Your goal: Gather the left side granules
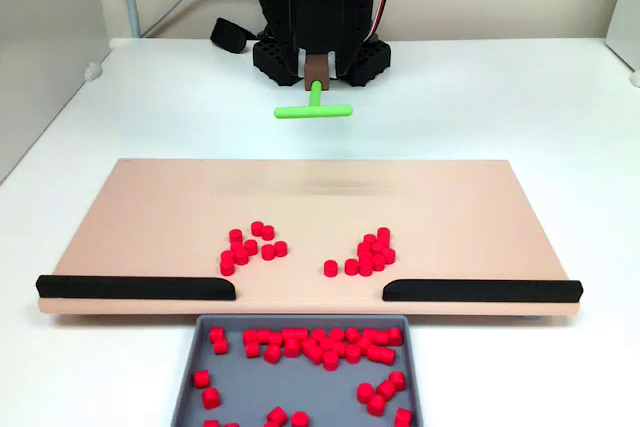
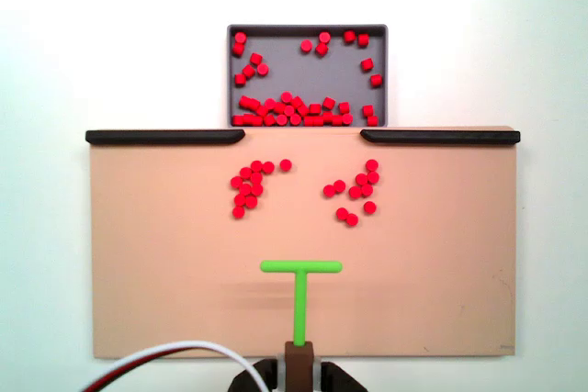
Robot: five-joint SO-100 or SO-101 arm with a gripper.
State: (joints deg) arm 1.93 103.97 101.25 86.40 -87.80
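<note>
Granules [image 1: 251, 246] lie in a loose cluster on the tan board [image 1: 150, 217] in a fixed view facing the arm, left of centre and a little back from the board's near edge. A second cluster of red pellets [image 1: 368, 254] sits to their right, well apart from them. You see two black rails [image 1: 135, 288] along the near edge, with a gap between them, and the grey tray [image 1: 190, 367] just below that gap holds many more red pellets. At the far side the black arm [image 1: 318, 7] hangs over the white table [image 1: 80, 127], and the green T-shaped pusher [image 1: 313, 107] sticks out beneath it, its crossbar clear of the board. The gripper [image 1: 318, 69] closes on a brown block at the top of the pusher's stem.

In a fixed view looking straight down, sides are reversed. The same granules [image 2: 356, 191] now lie right of centre, below the right rail [image 2: 441, 137], and the other pellets [image 2: 251, 185] lie left of centre. The tray [image 2: 381, 71] sits beyond the gap. The pusher [image 2: 300, 291] lies over the board [image 2: 147, 254], its crossbar well short of both clusters. The gripper [image 2: 299, 355] clamps the pusher's brown base at the bottom edge, beside a white and a red cable [image 2: 165, 355].
</note>
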